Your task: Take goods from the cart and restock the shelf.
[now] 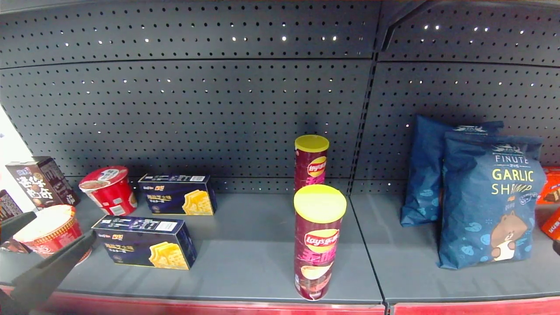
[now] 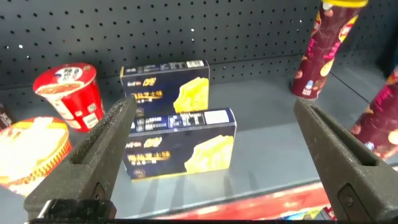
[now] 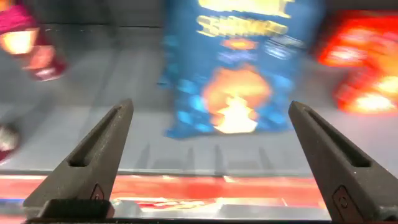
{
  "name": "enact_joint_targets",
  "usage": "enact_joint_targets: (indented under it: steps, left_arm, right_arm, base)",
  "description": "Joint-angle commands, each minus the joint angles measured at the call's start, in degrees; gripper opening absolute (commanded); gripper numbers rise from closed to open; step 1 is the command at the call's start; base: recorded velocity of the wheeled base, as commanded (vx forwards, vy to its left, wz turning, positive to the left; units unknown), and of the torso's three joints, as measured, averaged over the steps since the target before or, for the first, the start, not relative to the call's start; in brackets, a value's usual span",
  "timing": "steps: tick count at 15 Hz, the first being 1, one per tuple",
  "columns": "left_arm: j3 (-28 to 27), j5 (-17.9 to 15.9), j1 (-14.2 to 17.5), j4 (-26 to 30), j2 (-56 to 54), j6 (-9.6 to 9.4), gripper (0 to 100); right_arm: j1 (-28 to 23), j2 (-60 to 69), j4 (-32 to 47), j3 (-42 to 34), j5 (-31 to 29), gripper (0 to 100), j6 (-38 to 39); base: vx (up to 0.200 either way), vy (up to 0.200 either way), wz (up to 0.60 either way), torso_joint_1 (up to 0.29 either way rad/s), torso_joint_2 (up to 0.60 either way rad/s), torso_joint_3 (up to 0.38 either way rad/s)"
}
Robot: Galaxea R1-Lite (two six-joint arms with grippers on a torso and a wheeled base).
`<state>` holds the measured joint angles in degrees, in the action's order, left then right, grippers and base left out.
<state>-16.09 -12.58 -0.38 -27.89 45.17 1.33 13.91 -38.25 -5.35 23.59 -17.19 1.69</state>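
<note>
The dark shelf [image 1: 245, 249] holds two navy biscuit boxes [image 1: 144, 242] [image 1: 178, 194], two red noodle cups [image 1: 109, 190] [image 1: 46, 227], two maroon chip cans with yellow lids [image 1: 318, 240] [image 1: 310, 162] and two blue shrimp-snack bags [image 1: 488, 205] [image 1: 426, 170]. My left gripper [image 1: 63, 224] is open at the shelf's front left, empty, facing the nearer biscuit box [image 2: 180, 140]. My right gripper [image 3: 210, 107] is open and empty too, in front of the front blue bag [image 3: 239, 68].
A brown box [image 1: 41, 181] stands at the far left and orange-red boxes [image 1: 552, 188] at the far right. A perforated back panel [image 1: 197, 109] closes the shelf behind. A red strip [image 1: 218, 306] runs along the front edge. Bare shelf lies between the biscuit boxes and the cans.
</note>
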Motion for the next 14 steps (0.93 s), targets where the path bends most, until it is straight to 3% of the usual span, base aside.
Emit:
enact_joint_targets:
  steps: [1, 5, 8, 11, 12, 14]
  left_arm:
    - [3.0, 0.01, 0.11, -0.06, -3.68, -0.01, 100]
    - [9.32, -0.16, 1.26, 0.03, -10.54, -0.01, 100]
    - [11.43, 0.01, 1.17, 1.26, -15.11, 0.08, 100]
    - [11.96, -0.08, 1.08, 5.66, -19.68, 0.17, 100]
    - [11.43, -0.34, 0.91, 13.3, -26.53, 0.17, 100]
    - [10.47, -0.34, 0.91, 18.14, -30.75, 0.6, 100]
  right_arm:
    - [-6.35, 9.25, 2.01, -2.93, -1.0, 100, -0.11]
    - [-14.26, 18.39, 2.19, -8.91, -0.92, 100, -0.38]
    - [-16.81, 24.54, 3.07, -12.43, -0.92, 100, -0.82]
    - [-16.19, 29.73, 7.02, -13.57, -0.21, 100, -1.87]
    - [-13.82, 38.25, 11.77, -16.82, 3.48, 100, -6.44]
    - [-13.82, 38.25, 7.9, -19.28, 4.36, 100, -6.62]
  base:
    - [0.0, 0.0, 0.0, 0.0, 0.0, 0.0]
    - [0.0, 0.0, 0.0, 0.0, 0.0, 0.0]
    - [0.0, 0.0, 0.0, 0.0, 0.0, 0.0]
    - [0.0, 0.0, 0.0, 0.0, 0.0, 0.0]
    - [0.0, 0.0, 0.0, 0.0, 0.0, 0.0]
    - [0.0, 0.0, 0.0, 0.0, 0.0, 0.0]
